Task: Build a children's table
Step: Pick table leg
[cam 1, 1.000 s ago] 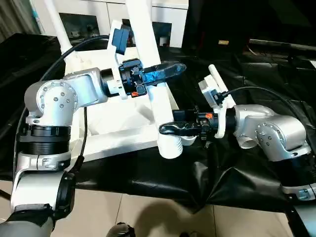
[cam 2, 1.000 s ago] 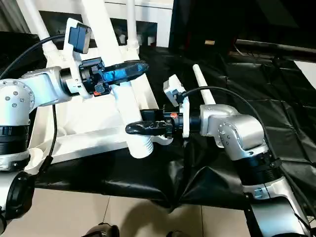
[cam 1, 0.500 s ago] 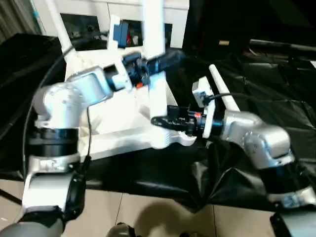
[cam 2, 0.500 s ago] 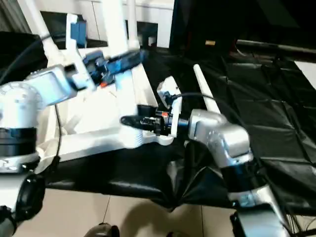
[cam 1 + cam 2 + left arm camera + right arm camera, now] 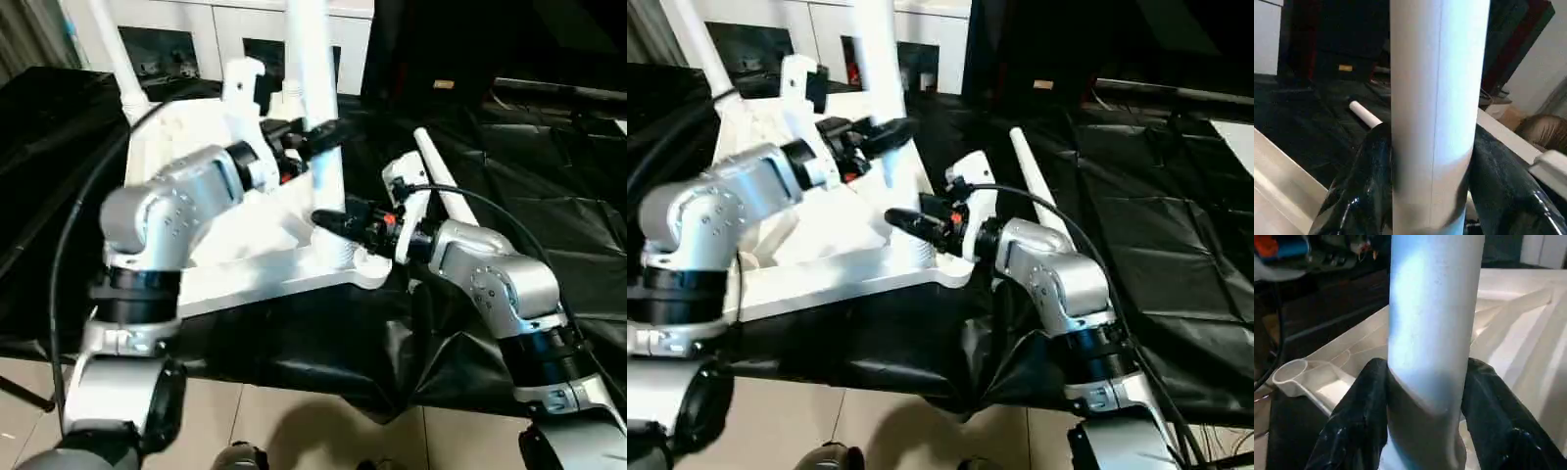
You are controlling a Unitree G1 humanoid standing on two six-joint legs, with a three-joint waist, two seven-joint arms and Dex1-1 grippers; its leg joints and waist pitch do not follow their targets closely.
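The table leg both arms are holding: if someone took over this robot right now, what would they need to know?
Left gripper: jaws closed around the upright leg, higher up.
Right gripper: jaws closed around the same leg, near its lower end.
Tabletop: upside down on the black sheet, ribbed underside up. The held leg stands at the near right corner socket; whether it is fully seated cannot be told.
Done: other legs already stand at the far corners.
Left: one spare leg lies on the sheet beside the right arm.

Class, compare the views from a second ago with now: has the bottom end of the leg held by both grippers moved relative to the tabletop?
Yes. The leg has swung upright, and its bottom end has moved from beyond the tabletop's front edge back onto its near corner socket.
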